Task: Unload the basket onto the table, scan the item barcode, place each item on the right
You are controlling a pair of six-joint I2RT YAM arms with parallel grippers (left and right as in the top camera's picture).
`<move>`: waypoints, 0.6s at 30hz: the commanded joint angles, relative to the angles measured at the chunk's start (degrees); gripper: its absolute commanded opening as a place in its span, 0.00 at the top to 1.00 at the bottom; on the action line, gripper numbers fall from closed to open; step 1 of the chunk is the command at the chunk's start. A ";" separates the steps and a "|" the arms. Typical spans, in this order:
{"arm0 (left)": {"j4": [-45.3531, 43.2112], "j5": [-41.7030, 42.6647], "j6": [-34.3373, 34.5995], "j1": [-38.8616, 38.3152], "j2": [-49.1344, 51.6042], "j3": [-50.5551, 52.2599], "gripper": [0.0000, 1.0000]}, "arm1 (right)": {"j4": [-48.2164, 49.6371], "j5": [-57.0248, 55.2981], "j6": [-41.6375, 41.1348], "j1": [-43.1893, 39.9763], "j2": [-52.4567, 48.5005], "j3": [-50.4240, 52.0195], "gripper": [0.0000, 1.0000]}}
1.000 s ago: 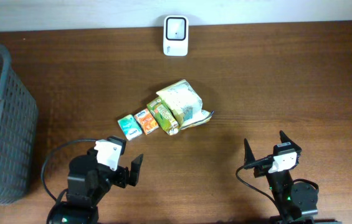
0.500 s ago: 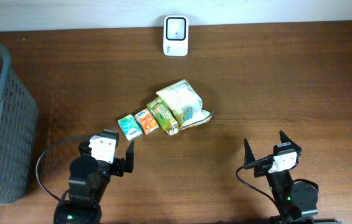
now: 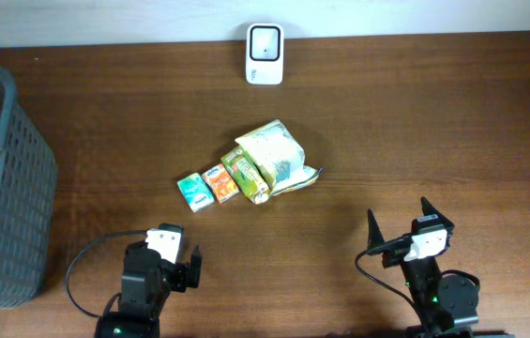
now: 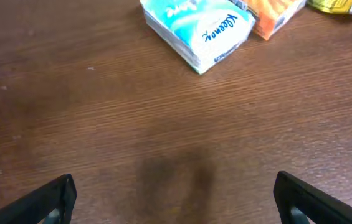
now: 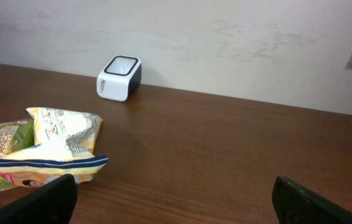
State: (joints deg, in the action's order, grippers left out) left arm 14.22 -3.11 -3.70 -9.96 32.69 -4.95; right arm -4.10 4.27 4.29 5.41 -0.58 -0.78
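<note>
At centre of the overhead view, the tissue pack lies on the tabletop, nearest the left claw. Left claw and right claw stand spread, empty. Recommended: straddle the pack squarely, then present its barcode to the scanner, upper centre.

Dark wood, wrapped goods, plastic fittings.
The table was brown wood-grain with a dull sheen; the tissue pack wore glossy film, the bag crinkled shiny plastic; scanner smooth white plastic, basket matt grey mesh.
</note>
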 commanded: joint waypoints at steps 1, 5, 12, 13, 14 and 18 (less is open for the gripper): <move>-0.50 -1.25 -0.72 0.00 -0.02 0.52 0.01 | -0.02 -0.46 -0.22 0.24 0.37 0.46 0.01; -10.25 -2.56 -2.19 0.00 -1.31 4.52 0.01 | -0.04 -0.48 -0.22 0.24 0.37 0.46 0.01; -10.14 -3.17 -10.16 0.07 -14.53 4.48 0.01 | -0.04 -0.48 -0.22 0.24 0.37 0.46 0.01; -10.14 -3.74 -10.14 0.07 -16.68 4.48 0.01 | -0.02 -0.48 -0.22 0.24 0.37 0.46 0.01; -10.16 -4.26 -10.16 0.07 -19.58 4.48 0.01 | -0.02 -0.46 -0.22 0.24 0.37 0.46 0.01; -10.29 -4.00 -10.10 0.04 -24.41 4.48 0.01 | -0.02 -0.48 -0.22 0.24 0.37 0.46 0.01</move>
State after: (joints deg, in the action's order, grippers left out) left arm 4.14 -6.50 -12.69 -9.96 12.03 -0.99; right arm -4.10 4.27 4.32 5.41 -0.58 -0.78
